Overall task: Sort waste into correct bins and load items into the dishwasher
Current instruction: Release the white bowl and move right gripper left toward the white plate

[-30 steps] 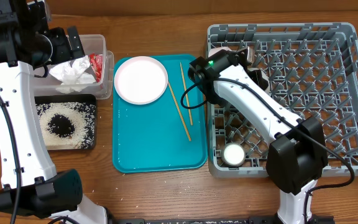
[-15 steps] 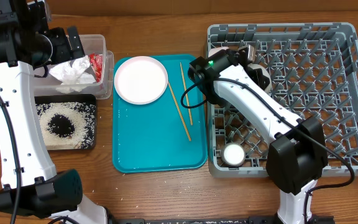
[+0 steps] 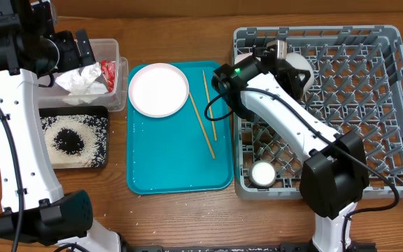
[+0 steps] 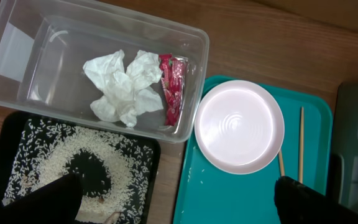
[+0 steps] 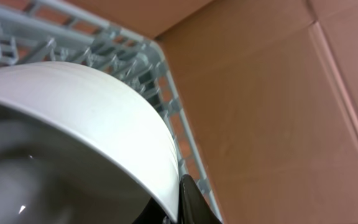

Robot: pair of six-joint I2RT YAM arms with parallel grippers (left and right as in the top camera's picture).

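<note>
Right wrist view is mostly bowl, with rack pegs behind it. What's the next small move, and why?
Probably ease the bowl straight down between the dish rack's pegs before opening the jaws. The right gripper pinches its rim, and overhead shows it over the rack's far left corner, apparently tilted and not yet seated.

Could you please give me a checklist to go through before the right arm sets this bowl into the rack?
1. Hold of right fingers on pale bowl: ok, clamped at its rim.
2. Position of bowl above grey rack: ok.
3. Rack floor beneath bowl free: cannot tell, the bowl hides it.
4. State of left fingers: ok, open and empty.
5. Sorting of napkin and red scrap into clear tub: ok.
6. Loading of plate and chopsticks: not ok, both on teal tray.
</note>
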